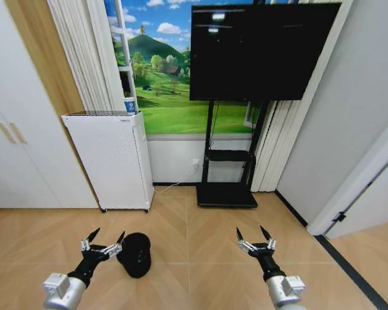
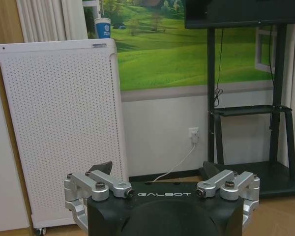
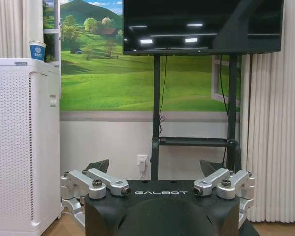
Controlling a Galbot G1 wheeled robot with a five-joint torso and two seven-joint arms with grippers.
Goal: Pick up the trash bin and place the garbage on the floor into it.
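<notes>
Your left gripper (image 1: 105, 237) hovers with fingers spread, just beside the black trash bin (image 1: 137, 256) on the floor (image 1: 194, 258). Your right gripper (image 1: 253, 235), also spread wide, holds nothing, well apart from the bin.

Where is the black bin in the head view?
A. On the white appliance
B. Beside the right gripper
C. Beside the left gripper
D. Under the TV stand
C: the bin stands on the floor just beside the open left gripper.

Black trash bin (image 1: 136, 254) on light-brown herringbone floor (image 1: 200, 258); white perforated appliance (image 1: 110, 160).
</notes>
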